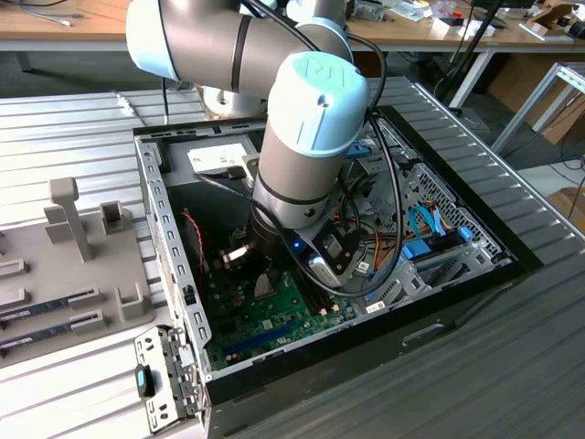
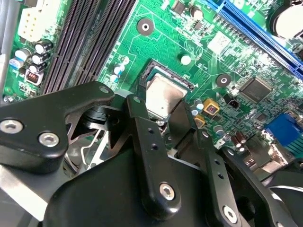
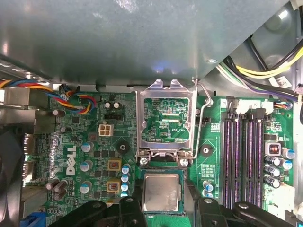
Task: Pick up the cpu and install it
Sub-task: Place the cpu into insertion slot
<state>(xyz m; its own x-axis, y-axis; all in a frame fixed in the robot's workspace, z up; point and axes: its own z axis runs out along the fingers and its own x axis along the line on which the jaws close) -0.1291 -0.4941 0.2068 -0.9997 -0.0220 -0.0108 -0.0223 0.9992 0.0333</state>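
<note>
Gripper (image 2: 161, 106) hung low over the board (image 3: 80, 156), right at the cpu (image 3: 162, 193), which lay in the socket beside the raised frame (image 3: 140, 123), near the memory slots (image 3: 236, 161). Could not tell if the claw was clamped. Cpu looked light, stiff and fragile; best held by opposite edges.

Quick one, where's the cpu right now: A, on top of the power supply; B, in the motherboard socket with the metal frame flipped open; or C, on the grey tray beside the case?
B: in the first wrist view the cpu lies flat in the socket, with the metal frame hinged open beyond it.
</note>
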